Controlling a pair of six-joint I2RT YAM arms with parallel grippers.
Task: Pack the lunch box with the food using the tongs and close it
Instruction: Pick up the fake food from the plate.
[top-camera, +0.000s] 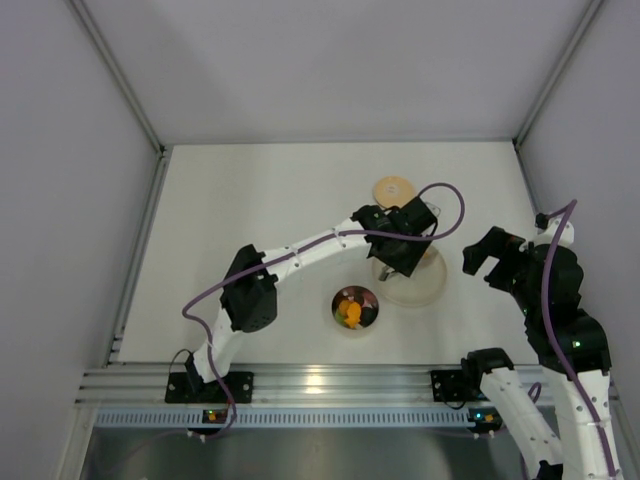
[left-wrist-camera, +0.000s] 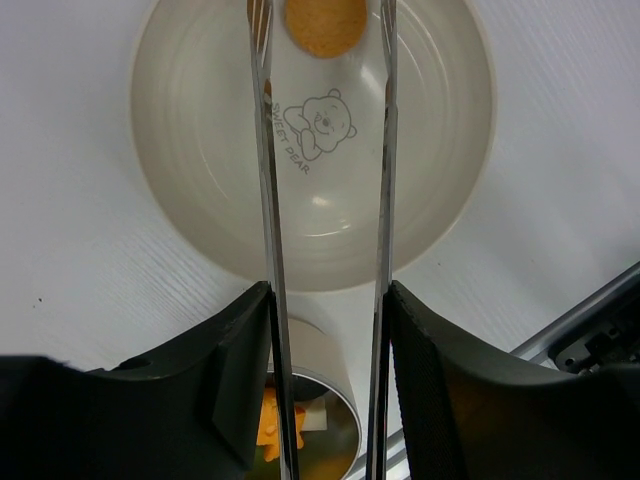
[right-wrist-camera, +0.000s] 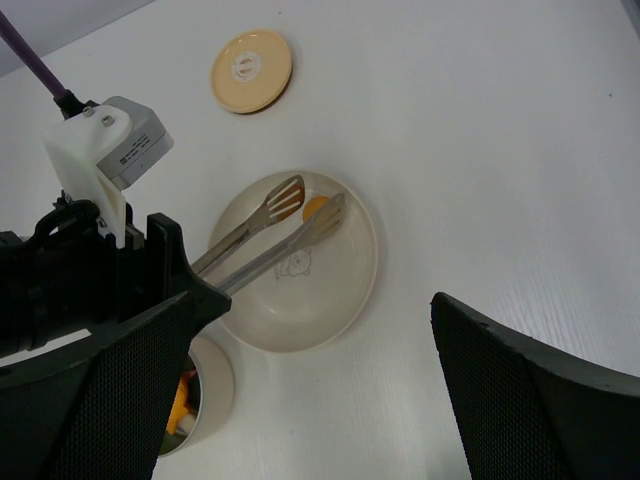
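Reaching over the pale plate (left-wrist-camera: 430, 200), the left pincer (left-wrist-camera: 328, 315) pinches the tongs (left-wrist-camera: 383, 180) by their two thin arms, one pad pressed on each outer side. The arms run almost parallel toward the plate's far rim, and an orange piece (left-wrist-camera: 325, 25) lies between the two tips there. Whether metal touches it cannot be told.

The lunch box (top-camera: 337, 300) stands uncovered on the tabletop (top-camera: 240, 200), just beside the plate's near-left edge, with orange and yellow pieces inside. Its tan lid (top-camera: 394, 190) lies flat farther back, apart from the plate.

The right pincer (top-camera: 487, 265) hangs spread wide and holds nothing, to the right of the plate and clear of its rim. Bare tabletop stretches to the far and left walls, and a strip of it lies open between the plate and the right wall.
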